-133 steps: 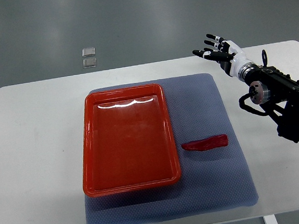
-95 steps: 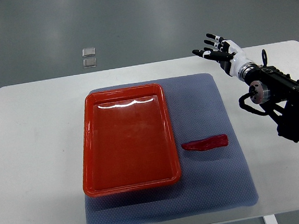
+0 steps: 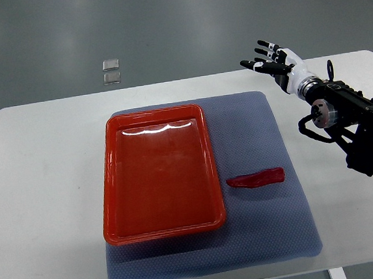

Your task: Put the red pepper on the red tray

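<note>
While the red pepper point(image 3: 256, 178) is lying on the grey mat point(image 3: 273, 230) just beside the empty red tray point(image 3: 163, 229), the right hand point(image 3: 273, 61) is hovering well apart from it, fingers spread, holding nothing. The hand is holding still, not reaching yet; next it needs lowering over the pepper and closing.

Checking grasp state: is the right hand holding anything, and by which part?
Nothing is held. The right hand is open above the table's far edge, fingers spread. The red pepper lies on the grey mat, beside the red tray.
</note>
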Controlling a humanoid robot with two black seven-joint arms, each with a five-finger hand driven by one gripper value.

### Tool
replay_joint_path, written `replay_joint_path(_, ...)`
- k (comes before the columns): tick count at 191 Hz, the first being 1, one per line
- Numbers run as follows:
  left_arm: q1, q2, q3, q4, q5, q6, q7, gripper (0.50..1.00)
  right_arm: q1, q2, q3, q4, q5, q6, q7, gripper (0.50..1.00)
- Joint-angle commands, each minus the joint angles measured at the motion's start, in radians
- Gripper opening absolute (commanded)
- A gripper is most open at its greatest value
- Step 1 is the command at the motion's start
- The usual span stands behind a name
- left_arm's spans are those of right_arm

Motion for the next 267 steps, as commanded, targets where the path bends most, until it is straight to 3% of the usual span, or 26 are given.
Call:
replay_joint_path(1,0.0,0.0,-0.001,0.0,0.0,0.0,0.0,1.0,0.0,-0.003,0.0,0.001,-0.001,0.002,0.0,0.915)
replay_joint_path(150,0.0,0.0,-0.001,0.0,0.0,0.0,0.0,1.0,-0.001,-0.081,-0.002,0.015,-0.002,0.032,0.031,0.915)
replay_joint_path(239,0.0,0.0,-0.001,0.0,-0.001,0.0,0.0,1.0,0.008,-0.111,-0.038,0.116,-0.03,0.035,0.028,0.913)
replay_joint_path(267,0.0,0.0,-0.001,0.0,0.0,0.0,0.0,1.0,0.058,-0.169,-0.167,0.165,-0.051,0.037,0.029,0.913)
